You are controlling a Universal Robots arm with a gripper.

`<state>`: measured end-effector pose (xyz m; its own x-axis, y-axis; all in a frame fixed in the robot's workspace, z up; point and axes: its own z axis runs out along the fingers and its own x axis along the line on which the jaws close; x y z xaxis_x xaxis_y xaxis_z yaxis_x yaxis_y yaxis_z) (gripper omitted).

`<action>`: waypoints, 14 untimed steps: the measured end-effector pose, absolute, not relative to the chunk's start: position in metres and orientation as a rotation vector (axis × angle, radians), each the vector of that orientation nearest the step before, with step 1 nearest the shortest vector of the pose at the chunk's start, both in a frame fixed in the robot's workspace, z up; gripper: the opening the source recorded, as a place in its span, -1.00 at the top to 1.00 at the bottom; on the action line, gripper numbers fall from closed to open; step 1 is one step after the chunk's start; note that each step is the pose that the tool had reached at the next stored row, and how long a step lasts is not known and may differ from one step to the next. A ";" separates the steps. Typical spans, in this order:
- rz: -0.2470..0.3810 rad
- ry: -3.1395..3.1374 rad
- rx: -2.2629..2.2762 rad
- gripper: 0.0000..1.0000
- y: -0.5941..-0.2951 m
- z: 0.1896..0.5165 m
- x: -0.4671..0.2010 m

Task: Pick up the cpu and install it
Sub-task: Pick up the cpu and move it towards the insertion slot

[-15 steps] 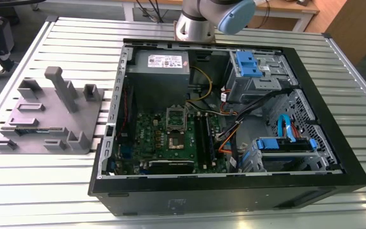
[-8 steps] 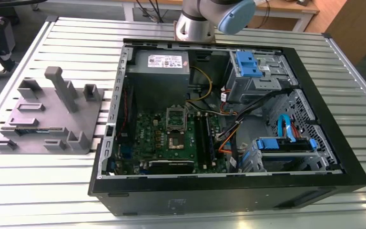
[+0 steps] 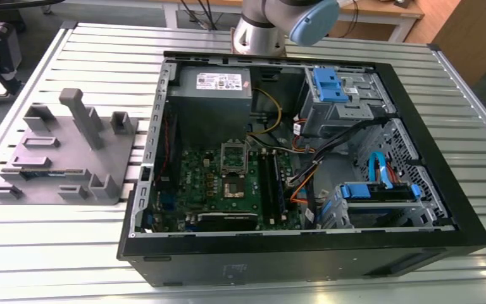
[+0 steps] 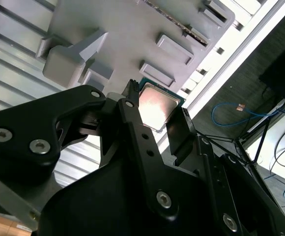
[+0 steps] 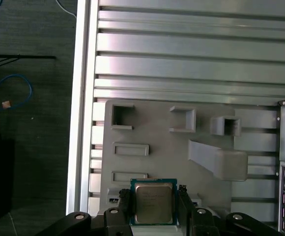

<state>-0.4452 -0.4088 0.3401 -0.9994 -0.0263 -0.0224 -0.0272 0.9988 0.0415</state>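
While the cpu (image 5: 154,202) is clamped edgewise in the jaws over the block (image 5: 152,129), little contact is afforded. It could be tilted or dropped by a jolt.

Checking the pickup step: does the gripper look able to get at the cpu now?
Likely yes: in the first wrist view the gripper has its fingers shut on the cpu at two opposite edges, nothing in between.
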 end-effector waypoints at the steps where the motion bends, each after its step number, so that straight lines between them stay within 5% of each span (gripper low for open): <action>1: 0.065 3.119 -0.042 0.06 -0.409 0.340 -0.445; 14: 0.065 3.119 -0.042 0.06 -0.409 0.340 -0.442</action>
